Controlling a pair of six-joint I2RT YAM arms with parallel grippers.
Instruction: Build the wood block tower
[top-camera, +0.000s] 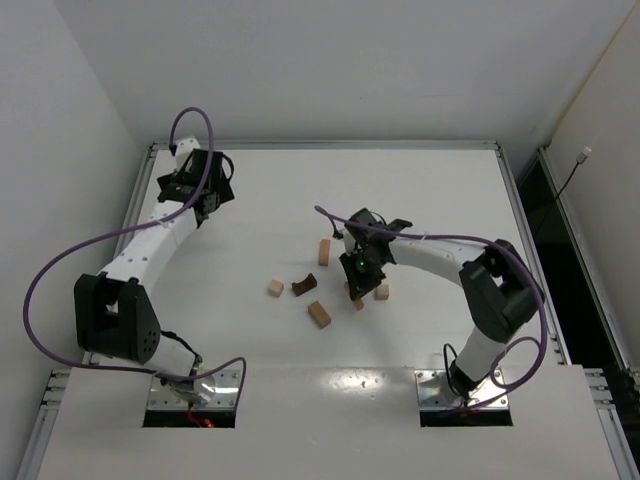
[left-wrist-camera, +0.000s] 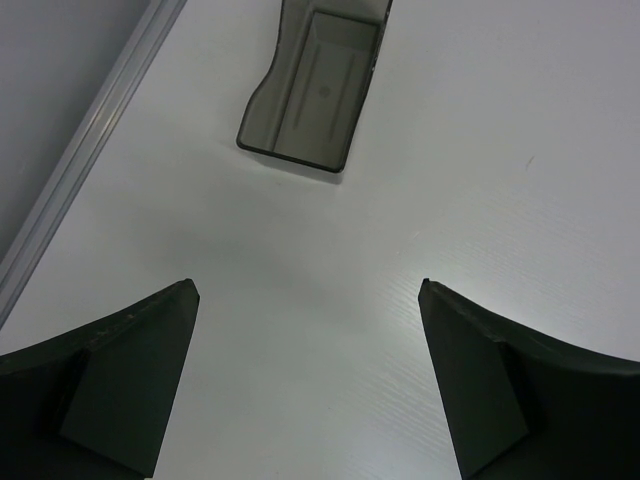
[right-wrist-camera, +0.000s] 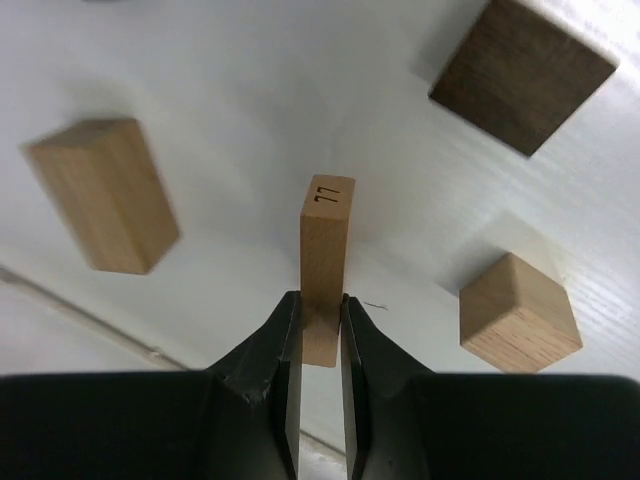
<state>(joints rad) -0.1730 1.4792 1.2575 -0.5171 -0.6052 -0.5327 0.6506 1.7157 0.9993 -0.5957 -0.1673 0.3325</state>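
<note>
Right end effector (right-wrist-camera: 320, 312) is clamped on the near end of a slim tan bar (right-wrist-camera: 326, 262) stamped 77. Left end effector (left-wrist-camera: 308, 292) stands wide apart, holding nothing, near the grey bin (left-wrist-camera: 312, 85). No tower stands: the wood blocks (top-camera: 319, 313) lie loose mid-desk (top-camera: 430, 190). Judged light, rigid, smooth-faced; best gripped on flat opposing faces, nearer mid-length, to limit pivoting.

You have a translucent grey bin (left-wrist-camera: 315, 85) lying on the white table (left-wrist-camera: 500, 150) straight ahead of your left gripper (left-wrist-camera: 307, 290), well beyond its fingertips, an aluminium edge rail (left-wrist-camera: 92, 160) running off to the tool's left
</note>
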